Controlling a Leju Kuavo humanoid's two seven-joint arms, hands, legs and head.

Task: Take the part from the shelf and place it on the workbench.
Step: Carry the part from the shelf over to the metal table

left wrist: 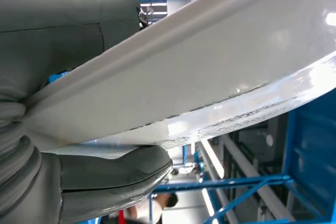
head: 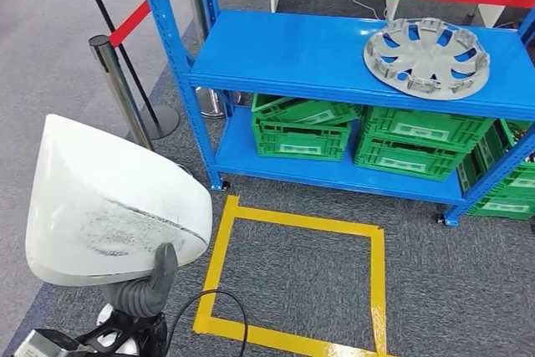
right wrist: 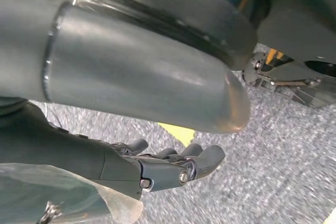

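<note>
Near left over the carpet, left hand [head: 148, 290] gripping white part [head: 107, 202], right hand [right wrist: 166, 166] empty, fingers apart, blue shelf [head: 297, 52] far right

The head view looks down from high at the blue shelf [head: 328, 56], while both wrist views sit close behind their hands, the right one showing the grey carpet [right wrist: 285, 150].

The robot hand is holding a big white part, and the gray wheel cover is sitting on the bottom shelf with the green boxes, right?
Not quite. The gray wheel cover lies on the top shelf, as the head view shows; the green boxes are below. The left robot hand does hold the white part.
</note>
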